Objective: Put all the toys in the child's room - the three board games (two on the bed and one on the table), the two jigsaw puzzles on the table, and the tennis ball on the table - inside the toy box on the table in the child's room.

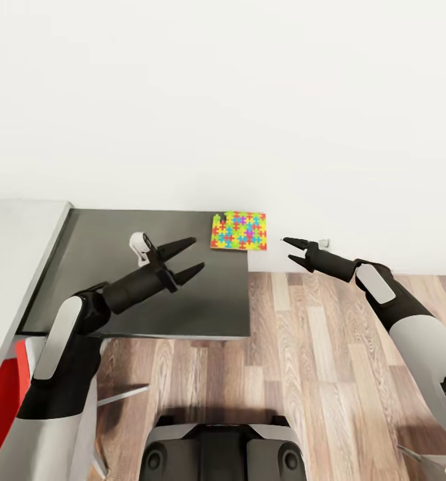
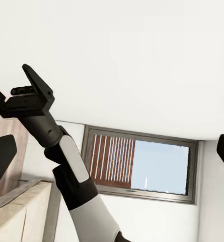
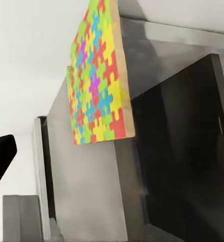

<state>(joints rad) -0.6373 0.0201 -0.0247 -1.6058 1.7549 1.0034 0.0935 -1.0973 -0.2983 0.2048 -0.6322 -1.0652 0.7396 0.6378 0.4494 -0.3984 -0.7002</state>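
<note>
- The robot's dark grey base (image 1: 223,451) sits at the bottom edge of the head view, over a wood-plank floor (image 1: 316,347).
- Left pincer (image 1: 182,259), black and two-fingered, hovers over the desk's lower dark grey cabinet section (image 1: 109,230), its fingers spread with nothing between them.
- Right pincer (image 1: 295,252), also black, hangs over the floor just beyond the desk's right edge, tips parted and empty, pointing towards the puzzle.
- A thin flat jigsaw puzzle (image 1: 239,230) of interlocking yellow, pink, blue and green pieces lies on the far right corner of the dark section, against the white wall (image 1: 249,100); the right wrist view shows it close up (image 3: 97,75), its plain tan edge showing.
- The pale grey mottled desk top (image 1: 15,234) adjoins at left, with a red chair seat (image 1: 2,401) below it.
- A dark-framed window (image 2: 142,164) appears in the left wrist view.
</note>
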